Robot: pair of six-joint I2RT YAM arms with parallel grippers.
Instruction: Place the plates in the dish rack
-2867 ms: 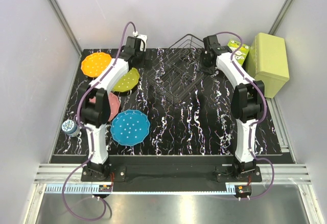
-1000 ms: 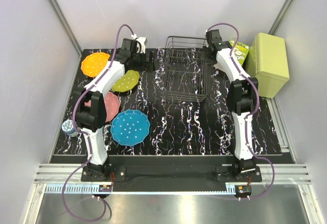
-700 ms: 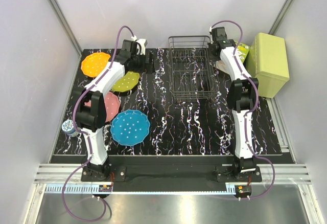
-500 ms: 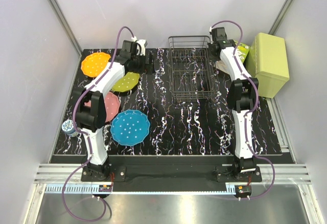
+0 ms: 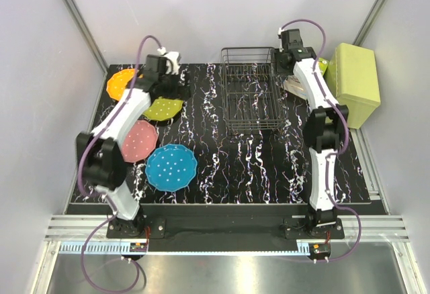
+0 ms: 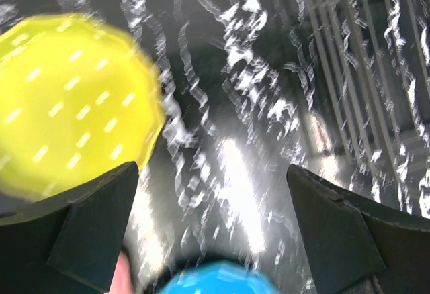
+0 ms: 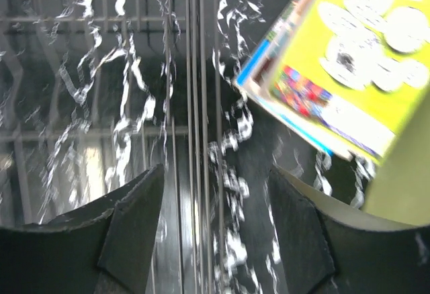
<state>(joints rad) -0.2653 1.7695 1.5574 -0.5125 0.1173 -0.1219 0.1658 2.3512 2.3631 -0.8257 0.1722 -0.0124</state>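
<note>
Loading not started. Rack point(image 5: 252, 96) stands upright at centre-back of the tabletop point(image 5: 269, 166) with nothing in it. All four plates lie flat on the left: orange point(image 5: 119, 83) at the back, yellow-green point(image 5: 166, 109) just beside it, pink point(image 5: 139, 139) and blue point(image 5: 171, 166) nearer the bases.

Left tool point(image 5: 160, 72) hangs above the orange/yellow-green pair with its jaws wide apart, empty. Its wrist view is blurred, with yellow-green at the left. Right tool point(image 5: 290, 44) is at the rack's back right corner, jaws apart. Rack wires show between the fingers point(image 7: 134, 220), nothing clamped.

My read: first pick, left arm, probably yellow-green. Next it needs to come down and get a finger under the scalloped rim, which is awkward with a flat plate on a flat top. Then stand the plate on edge and drop it between dividers. Right arm should clear the rack first.

Tabletop is glossy black with white marbling, and there is glare in the wrist views. Pale panel walls, aluminium corner posts. Green box point(image 5: 353, 82) sits back right, with a colourful packet point(image 7: 336, 72) between it and the rack.
</note>
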